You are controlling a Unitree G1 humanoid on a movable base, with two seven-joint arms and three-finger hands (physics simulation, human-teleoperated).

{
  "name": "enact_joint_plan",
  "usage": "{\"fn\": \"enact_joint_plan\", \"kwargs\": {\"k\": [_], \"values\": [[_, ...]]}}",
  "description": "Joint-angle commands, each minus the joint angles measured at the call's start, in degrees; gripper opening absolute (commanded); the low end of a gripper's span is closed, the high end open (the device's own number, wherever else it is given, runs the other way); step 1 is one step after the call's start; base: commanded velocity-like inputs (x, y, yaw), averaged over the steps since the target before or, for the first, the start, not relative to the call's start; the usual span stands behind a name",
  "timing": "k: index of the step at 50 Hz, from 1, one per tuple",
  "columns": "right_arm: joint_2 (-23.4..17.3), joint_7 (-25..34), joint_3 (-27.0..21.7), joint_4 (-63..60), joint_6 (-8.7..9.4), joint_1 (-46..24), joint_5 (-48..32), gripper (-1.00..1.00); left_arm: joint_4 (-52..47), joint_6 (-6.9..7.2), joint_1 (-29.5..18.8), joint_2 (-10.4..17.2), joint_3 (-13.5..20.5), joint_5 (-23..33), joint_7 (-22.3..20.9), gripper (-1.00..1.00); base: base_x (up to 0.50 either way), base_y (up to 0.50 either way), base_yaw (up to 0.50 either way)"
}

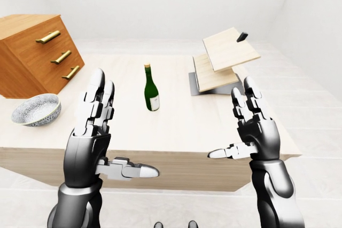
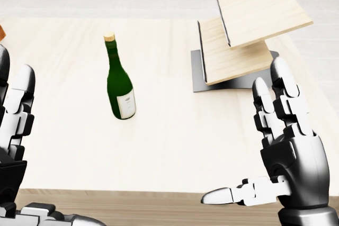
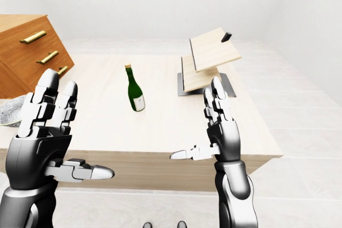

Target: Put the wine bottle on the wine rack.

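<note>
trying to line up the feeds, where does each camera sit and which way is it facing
Left-eye view: on the head, looking forward and down over the table; shows wine bottle, wine rack, drawer cabinet, bowl, and both raised open hands, left hand, right hand.
Head view: on the head, pitched lower and tighter on bottle and rack; right hand whole, left hand cut by the left edge.
Right-eye view: twin of left-eye, with everything sitting further left in the picture.
All three share bottle, rack and both hands.

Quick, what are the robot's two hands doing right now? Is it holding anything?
Left hand: open, fingers spread, holding nothing.
Right hand: open too, holding nothing.
The wine bottle stands alone on the table.
</note>
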Motion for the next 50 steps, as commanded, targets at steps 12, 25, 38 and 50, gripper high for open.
{"fn": "enact_joint_plan", "kwargs": {"k": [12,25,38,50], "values": [[-0.12,-0.02,0.33,1.46,0.0,0.49,0.19,1.0,0.86,0.0,-0.12,-0.17,0.57,-0.62,-0.18,1.0,0.0,0.0,0.5],[-0.06,0.01,0.63,1.07,0.0,0.99,0.46,1.0,1.82,0.0,-0.28,-0.25,0.49,-0.98,-0.19,1.0,0.0,0.0,0.5],[0.05,-0.94,-1.16,2.04,0.0,0.41,0.83,1.0,4.71,0.0,0.4,-0.27,-0.47,-0.94,0.14,1.0,0.0,0.0,0.38],[-0.06,-0.18,-0.07,3.47,0.0,1.01,0.14,1.0,5.59,0.0,0.79,-0.06,-0.53,-1.26,0.3,1.0,0.21,-0.28,0.0]]}}
